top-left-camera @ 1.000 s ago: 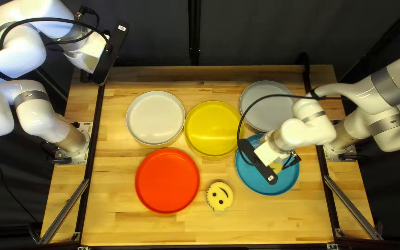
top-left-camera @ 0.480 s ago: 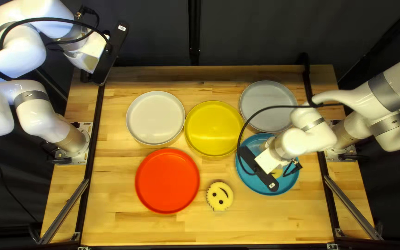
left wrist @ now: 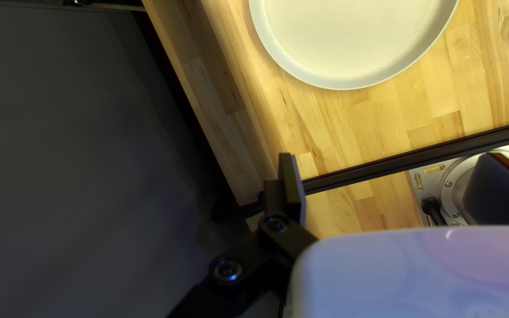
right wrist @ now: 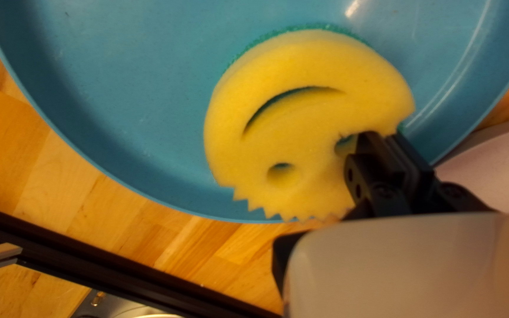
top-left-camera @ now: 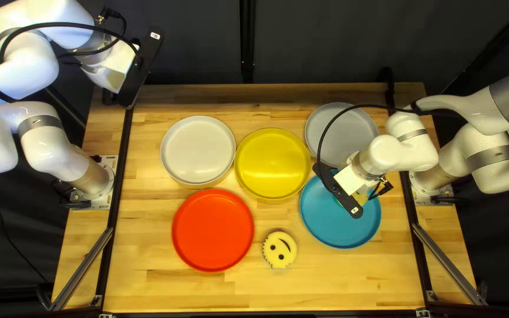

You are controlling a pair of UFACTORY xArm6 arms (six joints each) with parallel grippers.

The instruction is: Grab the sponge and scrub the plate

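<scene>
My left end effector [top-left-camera: 139,70] has its fingers spread, one black finger [left wrist: 284,182] in sight. Clocked from its tip, a pale round plate [left wrist: 354,35] lies on the worktop [left wrist: 337,126] at one o'clock. A black rail [left wrist: 413,159] runs toward three o'clock, past a metal base mount [left wrist: 420,179]; at nine o'clock, a dark curtain [left wrist: 78,165].

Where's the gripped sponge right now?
Right wrist view: sponge pinched at its edge by the right gripper, over the blue plate. In the top left view it's toward the gray plate, partly hidden.
</scene>
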